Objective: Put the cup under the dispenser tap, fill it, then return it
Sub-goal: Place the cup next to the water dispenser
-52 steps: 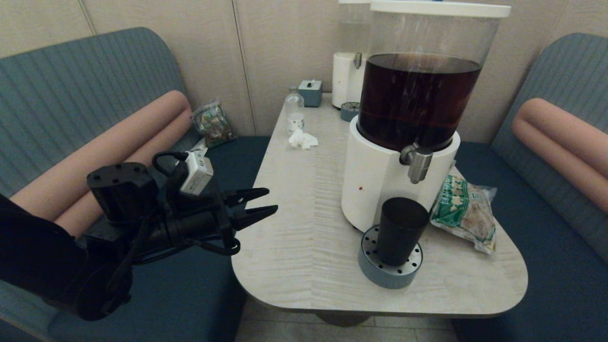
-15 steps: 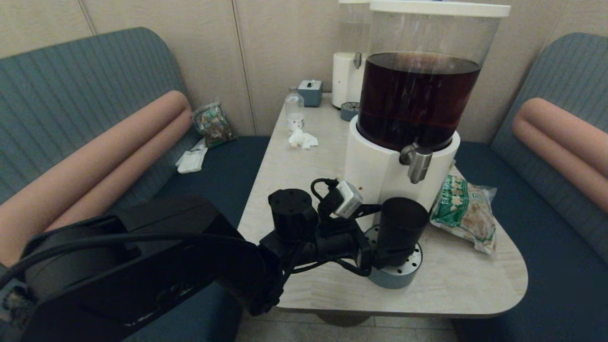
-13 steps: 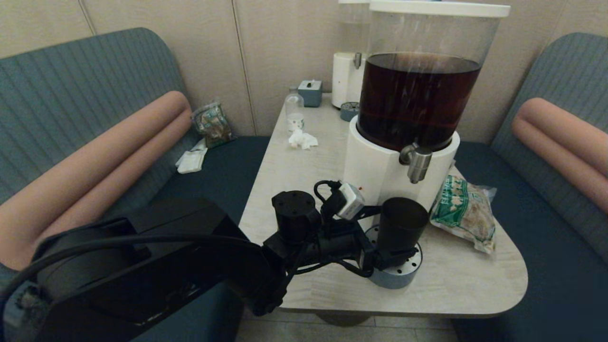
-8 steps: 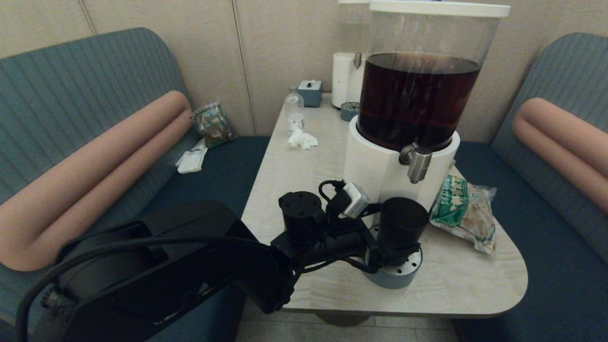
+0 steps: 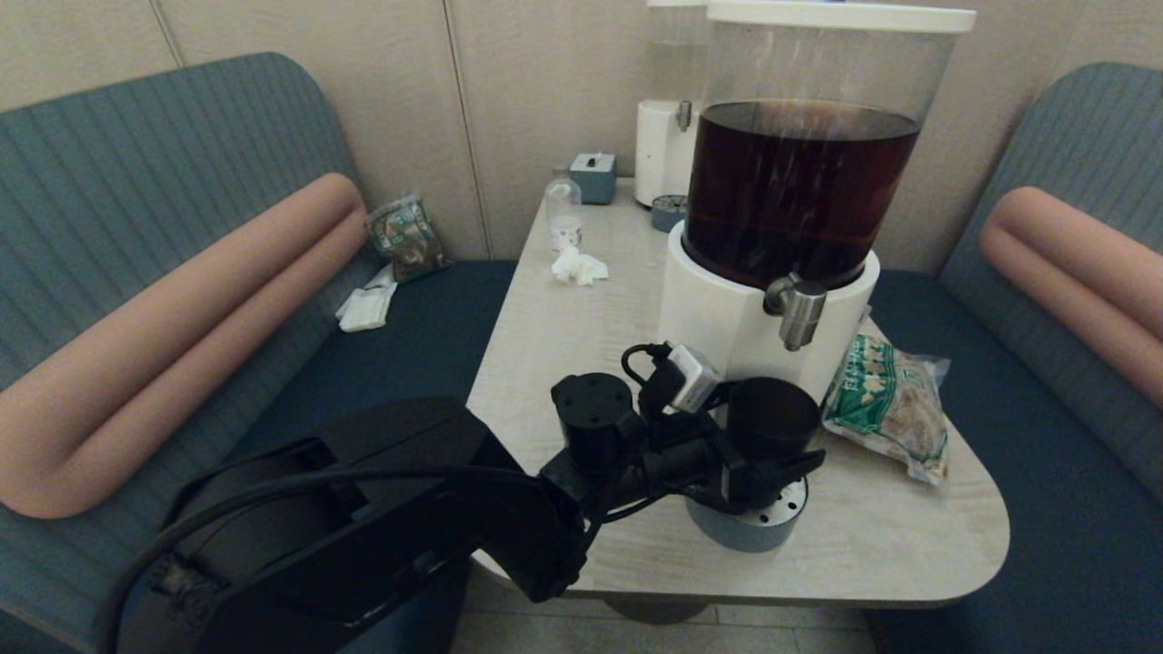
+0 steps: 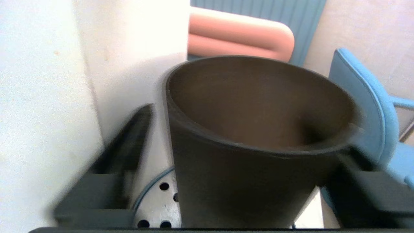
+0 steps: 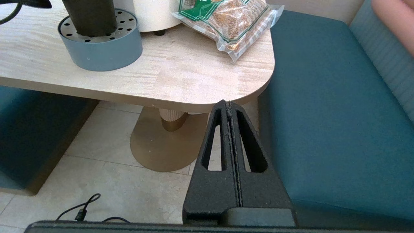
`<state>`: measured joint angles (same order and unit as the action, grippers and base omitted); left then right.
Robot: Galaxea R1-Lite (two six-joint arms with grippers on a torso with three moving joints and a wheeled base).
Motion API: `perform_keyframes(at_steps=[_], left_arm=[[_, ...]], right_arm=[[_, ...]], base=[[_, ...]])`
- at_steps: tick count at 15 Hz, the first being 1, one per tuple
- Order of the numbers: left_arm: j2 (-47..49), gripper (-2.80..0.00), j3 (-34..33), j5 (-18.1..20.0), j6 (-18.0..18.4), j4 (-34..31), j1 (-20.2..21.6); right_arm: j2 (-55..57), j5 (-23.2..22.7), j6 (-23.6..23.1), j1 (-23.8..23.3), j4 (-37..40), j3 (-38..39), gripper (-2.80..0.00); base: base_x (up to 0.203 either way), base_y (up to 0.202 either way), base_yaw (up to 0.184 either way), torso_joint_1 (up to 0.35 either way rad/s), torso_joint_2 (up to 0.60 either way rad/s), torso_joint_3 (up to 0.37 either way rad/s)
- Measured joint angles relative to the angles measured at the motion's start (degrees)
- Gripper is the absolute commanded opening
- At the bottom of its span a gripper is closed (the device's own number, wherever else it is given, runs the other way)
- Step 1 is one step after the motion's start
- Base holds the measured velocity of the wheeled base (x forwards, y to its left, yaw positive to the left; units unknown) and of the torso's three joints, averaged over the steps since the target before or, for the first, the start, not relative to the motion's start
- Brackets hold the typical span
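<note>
Cup (image 5: pixel 772 416) is standing upright on the round perforated drip tray (image 5: pixel 759 525) near the table's (image 5: pixel 563 363) front edge, below the dispenser tap (image 5: pixel 800 312). Left gripper (image 5: pixel 768 454) is straddling it, jaws spread wide on either side, not touching. Right gripper (image 7: pixel 230 106) is hanging beyond the table's front right corner, fingers pressed together.

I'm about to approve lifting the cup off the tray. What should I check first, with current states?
1. Left gripper astride the cup: ok.
2. Fingers closed on the cup: not ok, a gap shows beside one.
3. Cup standing on the drip tray below the dispenser tap: ok.
4. Cup filled: not ok.
5. Right gripper shut and parked off the table: ok.
</note>
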<state>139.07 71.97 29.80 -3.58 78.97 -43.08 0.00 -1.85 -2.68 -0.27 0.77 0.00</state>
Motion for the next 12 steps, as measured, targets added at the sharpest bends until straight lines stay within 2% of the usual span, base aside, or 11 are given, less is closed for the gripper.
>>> perform_keyframes(at_steps=[7,9,12], left_arm=[[0.16,-2.80,-0.42,-0.51,-1.32,1.88,-0.51],[-0.73,-2.80,-2.83,-0.46,-1.30,2.46,-0.61],[-4.46,-2.80,-9.81,-0.45,-1.30,3.37,-0.66]], right_arm=[[0.00,0.01,-0.01,0.00,0.02,0.00,-2.80],[0.00,0.01,-0.01,0.02,0.00,0.00,-2.80],[0.00,0.04,-0.01,0.02,0.02,0.00,-2.80]], base=[[0.000,0.000,0.000,0.000,0.00,0.000],[0.000,0.000,0.000,0.000,0.00,0.000],[0.000,0.000,0.000,0.000,0.00,0.000]])
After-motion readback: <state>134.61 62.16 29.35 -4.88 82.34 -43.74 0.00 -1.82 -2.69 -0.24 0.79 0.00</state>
